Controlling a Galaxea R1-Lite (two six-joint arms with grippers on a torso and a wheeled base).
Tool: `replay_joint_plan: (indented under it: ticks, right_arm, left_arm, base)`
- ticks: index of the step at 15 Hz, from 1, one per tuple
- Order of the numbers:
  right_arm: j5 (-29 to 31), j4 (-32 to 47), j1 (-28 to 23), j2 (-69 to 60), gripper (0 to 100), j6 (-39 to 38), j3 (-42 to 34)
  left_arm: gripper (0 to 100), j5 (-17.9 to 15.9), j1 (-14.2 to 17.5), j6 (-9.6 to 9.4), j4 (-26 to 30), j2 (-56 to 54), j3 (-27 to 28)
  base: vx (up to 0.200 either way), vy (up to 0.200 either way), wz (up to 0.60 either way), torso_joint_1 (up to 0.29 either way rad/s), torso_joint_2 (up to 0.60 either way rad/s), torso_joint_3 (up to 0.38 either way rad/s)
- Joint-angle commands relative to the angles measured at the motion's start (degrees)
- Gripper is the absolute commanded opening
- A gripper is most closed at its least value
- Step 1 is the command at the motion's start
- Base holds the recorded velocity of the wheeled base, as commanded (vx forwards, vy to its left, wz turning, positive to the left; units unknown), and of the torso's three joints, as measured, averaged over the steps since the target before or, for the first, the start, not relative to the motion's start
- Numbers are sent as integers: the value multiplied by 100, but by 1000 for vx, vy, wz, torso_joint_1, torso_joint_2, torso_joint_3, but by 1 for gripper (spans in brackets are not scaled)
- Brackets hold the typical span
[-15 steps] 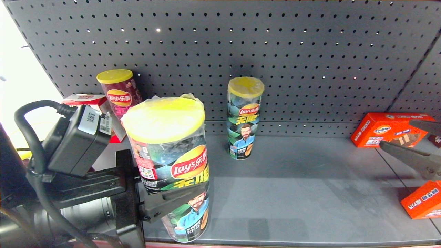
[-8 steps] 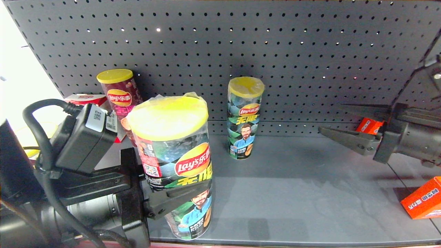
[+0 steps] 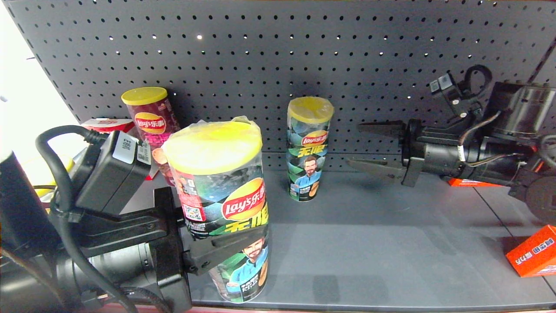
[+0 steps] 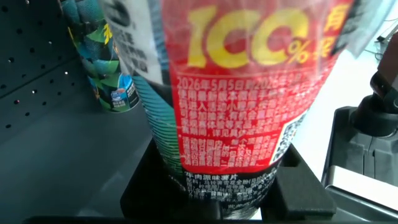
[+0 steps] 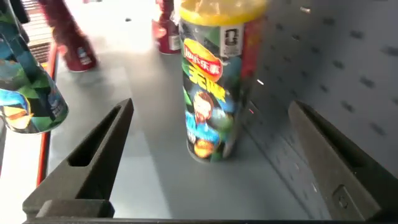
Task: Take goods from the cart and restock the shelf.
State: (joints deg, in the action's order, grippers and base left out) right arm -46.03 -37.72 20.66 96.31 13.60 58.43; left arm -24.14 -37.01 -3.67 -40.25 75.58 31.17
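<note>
My left gripper (image 3: 219, 252) is shut on a green-and-blue chips can (image 3: 221, 200) with a yellow lid, held upright over the shelf's (image 3: 382, 252) front left edge. In the left wrist view the same held can (image 4: 236, 106) stands between the jaws. A matching can (image 3: 309, 150) stands at the back middle, against the pegboard. My right gripper (image 3: 369, 147) is open just to that can's right, pointing at it. The right wrist view has this standing can (image 5: 214, 81) ahead of the spread fingers (image 5: 93, 162), apart from them.
A maroon can (image 3: 150, 119) and a red-and-white box (image 3: 106, 125) stand at the back left. Orange boxes sit at the right: one (image 3: 532, 252) near the front, another (image 3: 467, 182) partly hidden under the right arm. Bare shelf floor lies between the two cans.
The right arm has swung in from the right edge, leftward, to beside the back can. The left gripper with its can has shifted slightly right.
</note>
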Motion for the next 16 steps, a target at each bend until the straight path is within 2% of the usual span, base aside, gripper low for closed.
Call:
replay_joint_plan:
  ticks: [1,8,16]
  right_arm:
    - [-73,-25,17,653,100,11,397]
    - [-90,-122,219,1382,100,2,1004]
    - [-90,-429,439,1417,100,11,591]
  left_arm:
    - [0,-3,1,7,0,9,3]
    - [0,-12,124,7,0,0,-6]
    - [0,-12,203,7,-9,0,-41]
  base:
    - [0,0,0,0,0,0]
    - [0,0,0,0,0,0]
    - [0,0,0,0,0,0]
